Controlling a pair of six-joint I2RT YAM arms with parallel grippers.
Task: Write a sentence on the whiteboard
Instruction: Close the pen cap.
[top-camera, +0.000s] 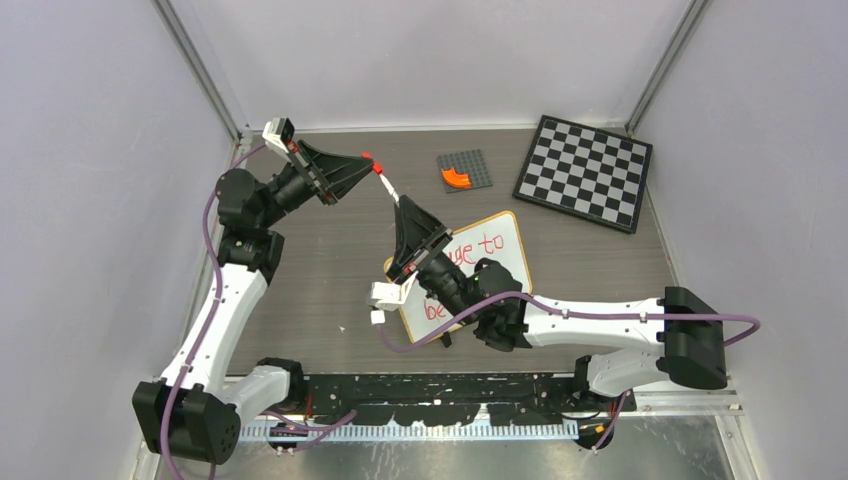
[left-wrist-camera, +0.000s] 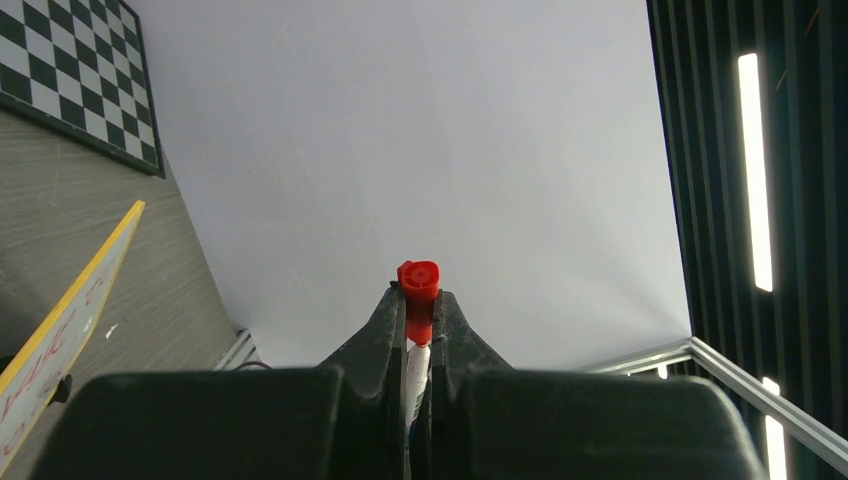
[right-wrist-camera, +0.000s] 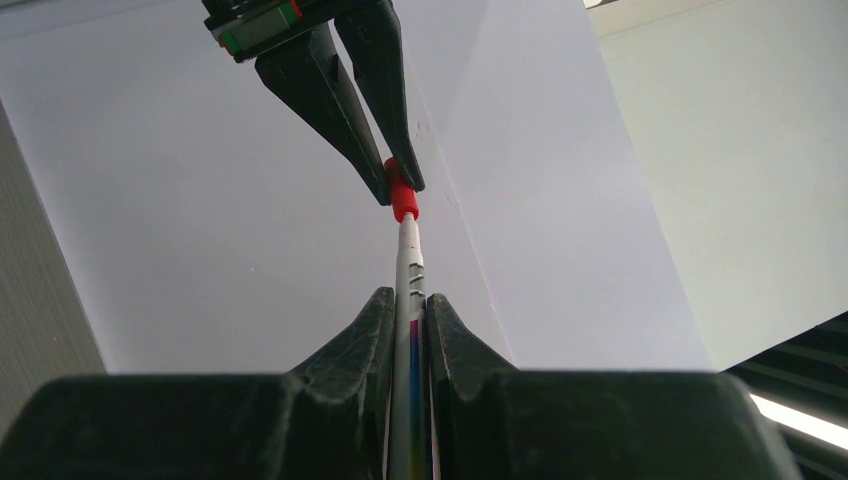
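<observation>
A white marker (top-camera: 390, 190) with a red cap (top-camera: 372, 163) hangs in the air between both grippers. My left gripper (top-camera: 368, 162) is shut on the red cap (left-wrist-camera: 418, 280). My right gripper (top-camera: 405, 207) is shut on the white barrel (right-wrist-camera: 408, 260). In the right wrist view the cap (right-wrist-camera: 403, 200) sits on the barrel's end between the left fingers (right-wrist-camera: 340, 90). The yellow-framed whiteboard (top-camera: 508, 262) lies under the right arm. Red lettering (top-camera: 478, 247) shows on it; the arm hides most of it, leaving "to" and "be" readable.
A small grey studded plate (top-camera: 474, 160) with an orange curved piece (top-camera: 456, 178) lies at the back middle. A black-and-white chequered board (top-camera: 585, 172) lies at the back right. Pale walls close in the table on three sides.
</observation>
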